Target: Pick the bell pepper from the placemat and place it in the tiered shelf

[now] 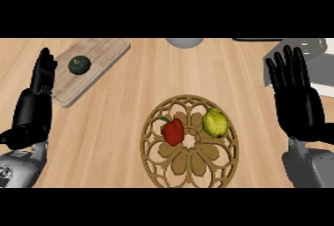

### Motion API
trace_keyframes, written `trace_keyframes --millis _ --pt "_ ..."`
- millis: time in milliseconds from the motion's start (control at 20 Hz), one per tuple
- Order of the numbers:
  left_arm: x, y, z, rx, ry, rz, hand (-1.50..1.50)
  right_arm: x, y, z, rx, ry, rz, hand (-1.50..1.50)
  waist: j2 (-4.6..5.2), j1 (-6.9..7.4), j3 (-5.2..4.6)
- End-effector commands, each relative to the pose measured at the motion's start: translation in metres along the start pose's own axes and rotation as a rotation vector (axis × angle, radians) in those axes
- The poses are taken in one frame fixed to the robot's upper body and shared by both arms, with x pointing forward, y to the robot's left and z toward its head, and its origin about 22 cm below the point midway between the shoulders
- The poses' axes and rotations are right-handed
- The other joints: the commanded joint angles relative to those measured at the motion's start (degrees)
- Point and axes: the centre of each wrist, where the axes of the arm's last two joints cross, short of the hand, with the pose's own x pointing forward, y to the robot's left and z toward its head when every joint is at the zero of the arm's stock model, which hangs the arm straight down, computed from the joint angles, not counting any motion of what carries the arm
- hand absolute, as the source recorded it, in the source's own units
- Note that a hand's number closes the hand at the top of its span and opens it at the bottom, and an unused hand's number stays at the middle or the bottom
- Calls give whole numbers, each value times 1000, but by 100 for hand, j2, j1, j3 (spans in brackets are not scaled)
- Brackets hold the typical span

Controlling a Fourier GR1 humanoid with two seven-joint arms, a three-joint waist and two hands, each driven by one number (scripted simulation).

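Observation:
A red bell pepper with a green stem lies on a round wooden lattice placemat in the middle of the counter. Beside it on the mat, to the right, lies a yellow-green pear-like fruit. My right hand stands open at the right, fingers straight up, apart from the mat. My left hand shows edge-on at the left with straight fingers, holding nothing. A grey tiered shelf sits at the far right, partly behind my right hand.
A wooden cutting board lies at the upper left with a dark green round fruit on it. A grey rounded object sits at the counter's far edge.

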Motion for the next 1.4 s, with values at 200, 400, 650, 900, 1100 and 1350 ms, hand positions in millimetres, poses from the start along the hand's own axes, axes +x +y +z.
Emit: trace_keyframes --millis 200,400,650,900,1100,1350 --pt "-69 -8 63 -78 614 162 0 35 -27 -13 48 -8 440 150 74 -9 -120" --pt "-83 -18 79 -126 788 248 0 9 -77 14 -118 384 759 150 151 -33 -132" --pt "-97 2 85 -161 845 270 0 -11 -42 23 19 394 699 -150 45 55 -73" --pt "-100 0 70 -151 858 291 0 35 -22 14 281 398 679 -150 33 -20 -76" --pt "-99 -8 79 -171 860 286 0 71 6 6 377 461 711 -150 18 -11 -79" --pt "-93 -2 76 -178 852 300 0 86 63 -1 450 553 807 -150 18 102 -83"
